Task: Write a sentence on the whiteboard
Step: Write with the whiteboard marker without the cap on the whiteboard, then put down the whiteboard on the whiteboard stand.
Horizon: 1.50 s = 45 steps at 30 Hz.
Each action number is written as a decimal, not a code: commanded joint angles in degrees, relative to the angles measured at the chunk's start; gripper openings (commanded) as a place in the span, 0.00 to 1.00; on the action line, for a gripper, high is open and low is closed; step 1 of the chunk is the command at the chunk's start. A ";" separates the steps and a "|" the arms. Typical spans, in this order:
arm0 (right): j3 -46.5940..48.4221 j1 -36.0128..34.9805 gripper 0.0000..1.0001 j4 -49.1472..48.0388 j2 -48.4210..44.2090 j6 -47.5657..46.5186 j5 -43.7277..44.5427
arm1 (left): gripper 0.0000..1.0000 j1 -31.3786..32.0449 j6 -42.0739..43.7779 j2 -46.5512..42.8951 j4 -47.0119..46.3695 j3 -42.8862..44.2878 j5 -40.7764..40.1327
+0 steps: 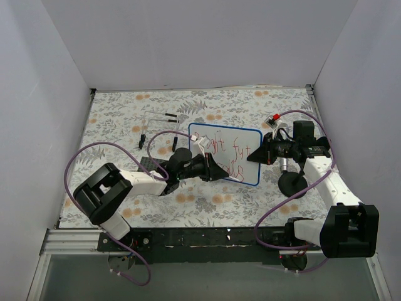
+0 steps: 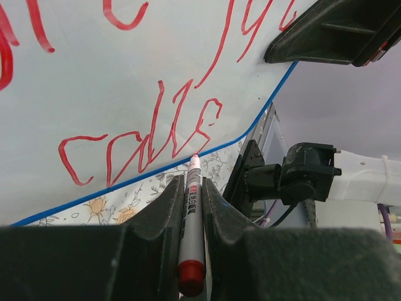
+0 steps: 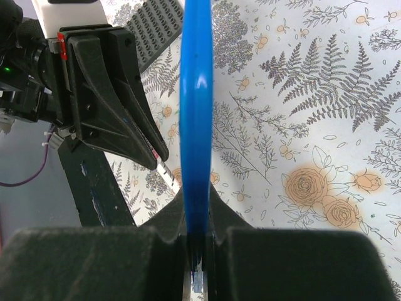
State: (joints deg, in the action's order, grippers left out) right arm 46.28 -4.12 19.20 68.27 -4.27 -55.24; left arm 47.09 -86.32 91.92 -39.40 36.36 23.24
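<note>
The whiteboard stands tilted on its edge over the middle of the table. My right gripper is shut on its right rim; in the right wrist view the blue rim runs edge-on into the shut gripper. Red lettering fills two lines; the lower line reads like "calls". My left gripper is shut on a red-capped marker. Its tip touches the whiteboard just above the blue bottom rim, below the last letter.
A dark grey studded plate lies under the left arm and shows in the right wrist view. Small dark parts lie at the back left. White walls enclose the floral table.
</note>
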 commanded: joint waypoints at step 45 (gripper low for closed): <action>4.34 0.16 0.01 7.16 -6.92 -8.64 -2.15 | 0.00 -30.48 -1.47 -37.16 8.91 -2.25 19.11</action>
State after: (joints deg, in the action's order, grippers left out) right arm 46.41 -4.14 26.04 64.01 -10.00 -55.35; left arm 16.99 -85.19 55.81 -26.63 33.17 37.60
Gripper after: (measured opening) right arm 0.096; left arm 0.118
